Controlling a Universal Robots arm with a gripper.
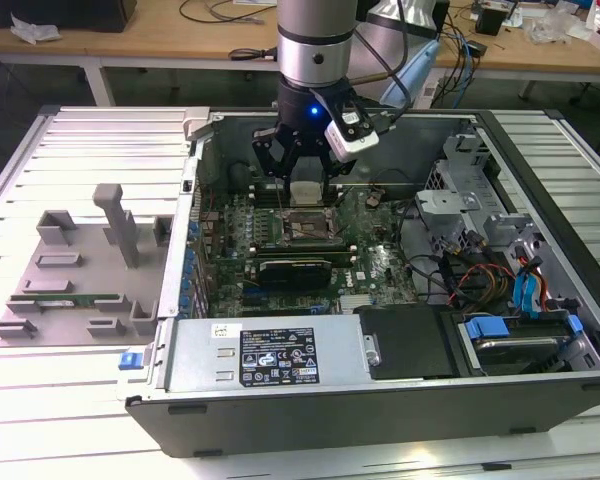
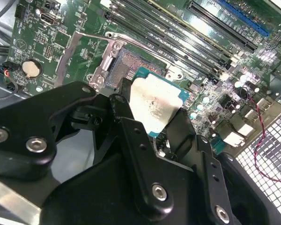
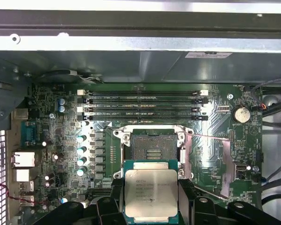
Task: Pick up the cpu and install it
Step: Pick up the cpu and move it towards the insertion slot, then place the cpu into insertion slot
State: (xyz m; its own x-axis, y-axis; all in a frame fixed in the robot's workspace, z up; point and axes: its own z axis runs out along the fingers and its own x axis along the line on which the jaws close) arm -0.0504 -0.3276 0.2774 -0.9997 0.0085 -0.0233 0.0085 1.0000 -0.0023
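My gripper point(image 1: 307, 190) hangs inside the open computer case, shut on the cpu point(image 3: 151, 191), a flat square chip with a silvery top and a green rim. In the second wrist view the cpu point(image 2: 154, 105) sits between the black fingers point(image 2: 123, 105), tilted a little above the motherboard. The open socket point(image 3: 154, 146) lies just past the chip's edge, its metal frame lifted. In the exterior view the cpu point(image 1: 307, 192) hovers over the socket point(image 1: 306, 228) in the middle of the board.
The memory slots point(image 3: 145, 105) run beside the socket. A black card point(image 1: 298, 268) lies across the board in front of it. Drive bays and cables point(image 1: 490, 270) fill the exterior view's right. A grey parts tray point(image 1: 80, 270) sits outside the case at the exterior view's left.
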